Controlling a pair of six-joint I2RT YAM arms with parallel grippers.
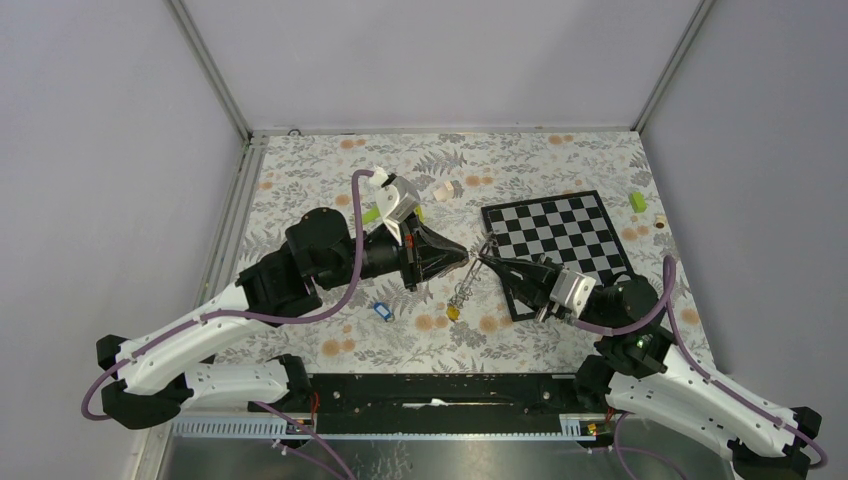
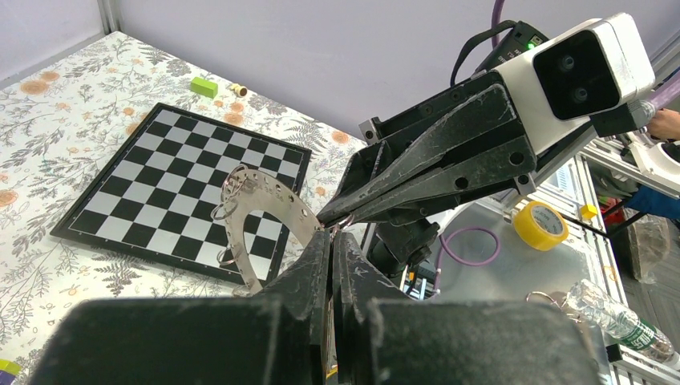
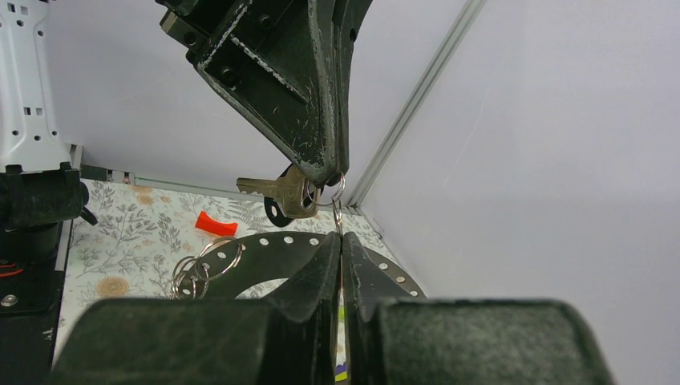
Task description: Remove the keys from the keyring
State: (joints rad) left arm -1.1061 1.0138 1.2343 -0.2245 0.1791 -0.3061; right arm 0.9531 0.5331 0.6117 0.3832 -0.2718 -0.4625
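The keyring (image 2: 269, 199), a flat silvery hoop with punched holes, hangs tilted above the table where my two grippers meet tip to tip; it looks dark in the right wrist view (image 3: 265, 250). My left gripper (image 1: 466, 257) is shut, with a brass key with a black tag (image 3: 287, 195) at its tips. My right gripper (image 3: 341, 241) is shut on a small wire ring (image 3: 338, 192) joined to that key. Which fingers bear the hoop I cannot tell. A blue-tagged key (image 1: 380, 311) and a yellow tag (image 1: 453, 312) are lower down, and a red block (image 3: 216, 224) lies on the table.
The chessboard (image 1: 560, 235) lies under and right of the grippers. A lime-green block (image 1: 637, 202) sits beyond its far right corner. Small white and green pieces (image 1: 445, 190) lie at the back. Spare split rings (image 3: 196, 269) dangle from the hoop.
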